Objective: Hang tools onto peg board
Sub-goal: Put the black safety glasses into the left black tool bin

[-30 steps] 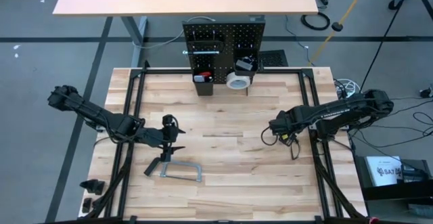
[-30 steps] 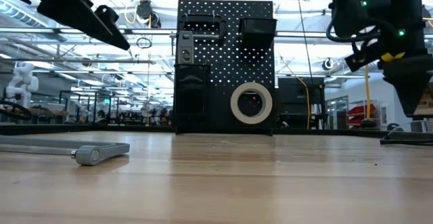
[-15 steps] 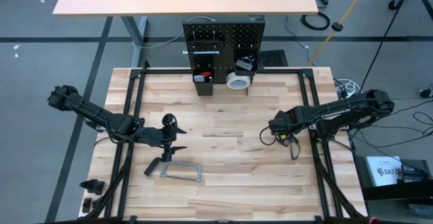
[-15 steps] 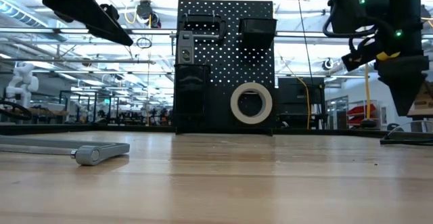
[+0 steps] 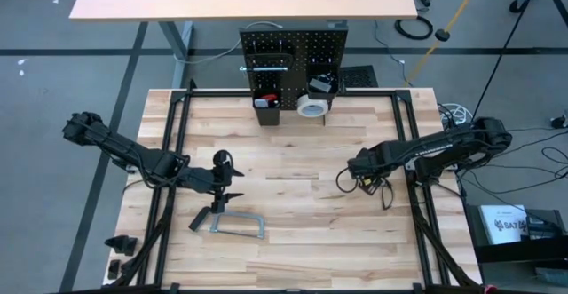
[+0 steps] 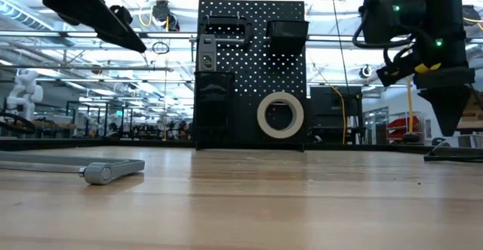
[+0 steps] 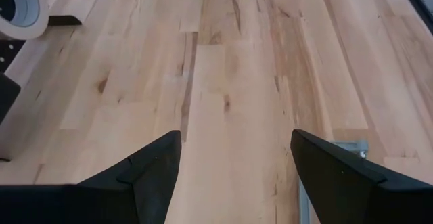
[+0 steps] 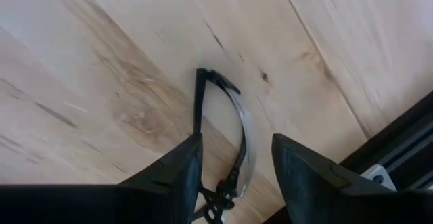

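The grey hacksaw with a dark handle lies flat on the table near the front left; it also shows in the low view [image 6: 90,167]. My left gripper [image 5: 232,178] hovers just beyond it, open and empty [image 7: 237,143]. My right gripper [image 5: 348,177] is above the table's right half, fingers apart [image 8: 237,139], with a thin dark wire-like loop [image 8: 233,122] between them. The black peg board [image 5: 293,50] stands at the far edge. The white tape roll [image 5: 311,106] hangs low on it. My right gripper has the thin dark loop's tangled end [image 8: 218,198] far back between its fingers. The fingers stand wider apart than the loop. I cannot tell whether they touch it.
Two black bins [image 5: 266,109] sit on the peg board, one holding a red-handled tool. Black frame rails [image 5: 169,152] run along the table's left and right sides. A cable [image 5: 387,196] trails below the right arm. Bare wood lies between the two grippers.
My right gripper has gone a little toward the table's left edge, and the thin dark loop has stayed where it was. The hacksaw has stayed where it was.
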Robot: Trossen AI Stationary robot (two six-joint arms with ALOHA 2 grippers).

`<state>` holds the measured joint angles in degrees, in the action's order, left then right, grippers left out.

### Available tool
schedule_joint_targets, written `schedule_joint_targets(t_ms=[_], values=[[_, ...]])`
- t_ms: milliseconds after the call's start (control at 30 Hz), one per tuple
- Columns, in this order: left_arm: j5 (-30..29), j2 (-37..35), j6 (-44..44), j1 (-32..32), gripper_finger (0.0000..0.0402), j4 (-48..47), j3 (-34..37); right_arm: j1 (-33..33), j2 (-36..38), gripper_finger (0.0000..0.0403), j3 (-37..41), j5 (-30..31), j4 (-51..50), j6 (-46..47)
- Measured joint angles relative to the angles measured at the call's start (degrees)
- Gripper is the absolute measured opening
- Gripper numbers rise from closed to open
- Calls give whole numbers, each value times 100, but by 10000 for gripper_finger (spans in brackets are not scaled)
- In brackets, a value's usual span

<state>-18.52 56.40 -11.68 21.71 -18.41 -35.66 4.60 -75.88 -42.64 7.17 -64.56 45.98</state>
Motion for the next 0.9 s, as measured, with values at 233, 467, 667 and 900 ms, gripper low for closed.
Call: schedule_joint_targets(t_ms=[233,467,667,900], values=[[0,0,9,0,283,-57,-2,9,3,166,-578,-1,-57,78],[2,0,0,0,283,-57,-2,226,-28,166,-698,-414,579,208],[30,0,4,0,283,-57,-2,345,-249,166,-393,-437,689,307],[44,0,6,0,283,-57,-2,339,-420,166,-172,-431,750,393]])
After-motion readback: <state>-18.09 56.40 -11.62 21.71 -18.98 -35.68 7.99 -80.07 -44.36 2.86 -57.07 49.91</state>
